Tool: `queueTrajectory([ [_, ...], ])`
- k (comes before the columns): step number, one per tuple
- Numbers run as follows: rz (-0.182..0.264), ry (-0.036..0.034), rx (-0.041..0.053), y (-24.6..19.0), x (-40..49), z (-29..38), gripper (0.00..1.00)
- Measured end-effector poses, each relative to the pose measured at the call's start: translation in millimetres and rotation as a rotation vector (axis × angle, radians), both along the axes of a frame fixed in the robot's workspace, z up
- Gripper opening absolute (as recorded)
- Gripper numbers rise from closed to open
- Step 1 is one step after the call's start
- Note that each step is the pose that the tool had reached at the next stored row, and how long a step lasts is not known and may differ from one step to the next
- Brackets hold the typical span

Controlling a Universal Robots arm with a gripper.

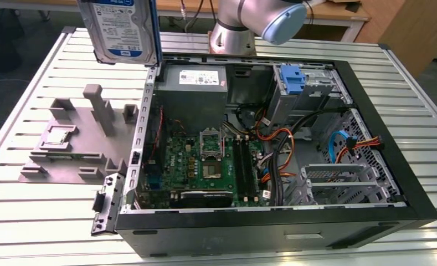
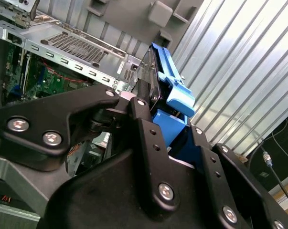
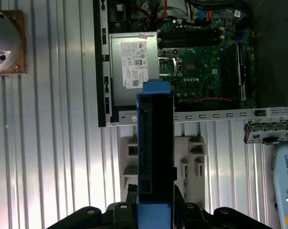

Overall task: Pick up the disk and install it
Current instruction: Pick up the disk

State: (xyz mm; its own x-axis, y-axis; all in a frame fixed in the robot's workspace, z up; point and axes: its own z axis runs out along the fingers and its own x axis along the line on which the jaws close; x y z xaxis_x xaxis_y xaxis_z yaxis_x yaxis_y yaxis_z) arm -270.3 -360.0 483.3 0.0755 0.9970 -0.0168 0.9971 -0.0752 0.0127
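Note:
The disk (image 1: 121, 30) hangs upright high above the slatted table, at the exterior view's upper left, its white-and-blue label facing the camera. It hovers just outside the open computer case's (image 1: 395, 188) side wall, near the power-supply corner. In the second wrist view my gripper (image 2: 170, 129) is shut on the disk (image 2: 158, 86), black fingers (image 2: 144, 124) pressing its blue carrier from both sides. In the first wrist view the disk (image 3: 155, 152) appears edge-on, rising from the gripper (image 3: 153, 212), over the case wall and grey fixture.
Inside the case lie the grey power-supply box (image 1: 192, 83), the green motherboard (image 1: 211, 166), cables, an upright blue bracket (image 1: 296, 80) at the far bay and a metal drive cage (image 1: 344, 180). A grey fixture (image 1: 78, 138) with posts stands on the table beside the case.

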Motion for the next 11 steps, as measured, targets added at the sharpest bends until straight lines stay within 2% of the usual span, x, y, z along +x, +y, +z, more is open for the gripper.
queueTrajectory([
  [3,0.0,0.0,0.0001,0.0,3.1,0.0,0.37],
  [9,0.0,0.0,0.0,-0.1,3.4,0.0,0.37],
  [11,0.0,0.0,0.0,-2.1,3.4,0.0,0.37],
])
